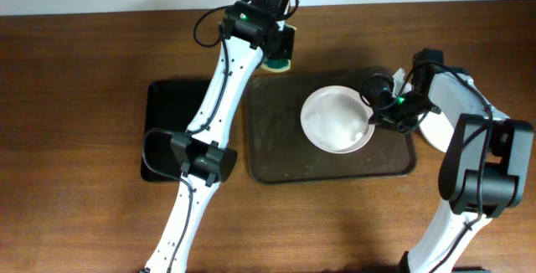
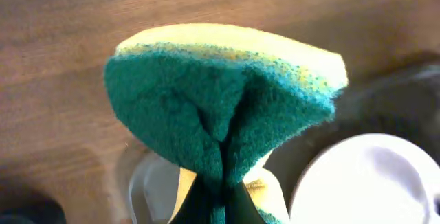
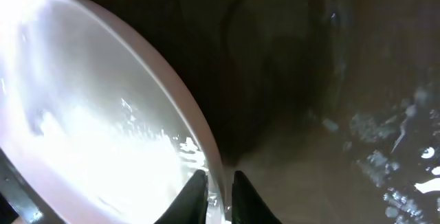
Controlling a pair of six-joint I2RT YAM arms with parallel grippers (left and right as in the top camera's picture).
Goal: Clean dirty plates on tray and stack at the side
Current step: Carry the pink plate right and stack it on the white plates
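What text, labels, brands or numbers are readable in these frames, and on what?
None: no readable text in any view.
The sponge, the plate, the brown tray, the black tray, the left arm and the right arm show no visible lettering, logos or numbers.

The left arm (image 1: 219, 80) is seen stretched far forward, its end effector (image 1: 280, 51) clamped on a sponge (image 2: 220, 93). The right arm (image 1: 477, 139) is bent inward, its end effector (image 3: 218, 189) pinched on the rim of a plate (image 1: 335, 118).
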